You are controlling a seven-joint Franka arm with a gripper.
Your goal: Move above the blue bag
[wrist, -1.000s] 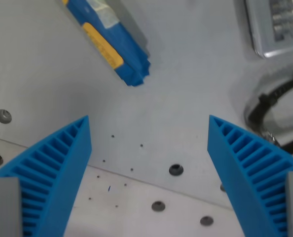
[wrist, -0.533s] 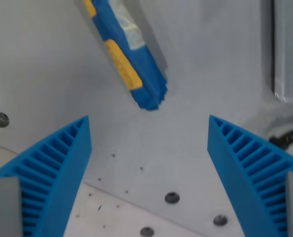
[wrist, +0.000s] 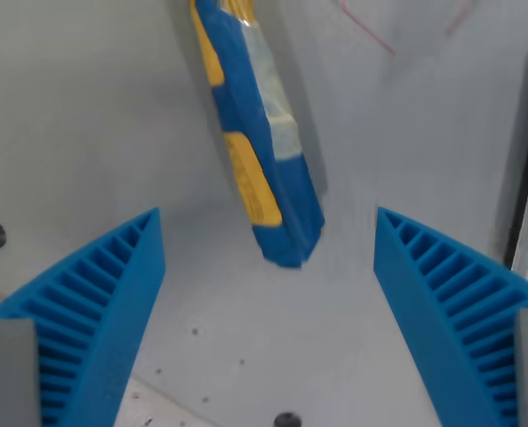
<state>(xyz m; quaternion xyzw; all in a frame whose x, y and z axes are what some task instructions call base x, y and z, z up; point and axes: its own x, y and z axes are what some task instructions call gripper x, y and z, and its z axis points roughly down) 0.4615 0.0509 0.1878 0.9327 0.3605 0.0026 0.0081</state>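
The gripper point(wrist: 268, 258) with blue ribbed plastic fingers point(wrist: 95, 311) has its jaws spread wide, holding nothing. The long blue plastic bag with yellow and pale label patches point(wrist: 255, 142) lies on the grey metal desk point(wrist: 86, 107), its lower end reaching between the jaws and its length running beyond them toward the top edge, slightly tilted.

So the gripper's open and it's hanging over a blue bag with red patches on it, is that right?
Not quite: the patches on the blue bag are yellow, not red, as the wrist view shows. The rest holds: the gripper is open, its fingers spread to either side of the bag's lower end.
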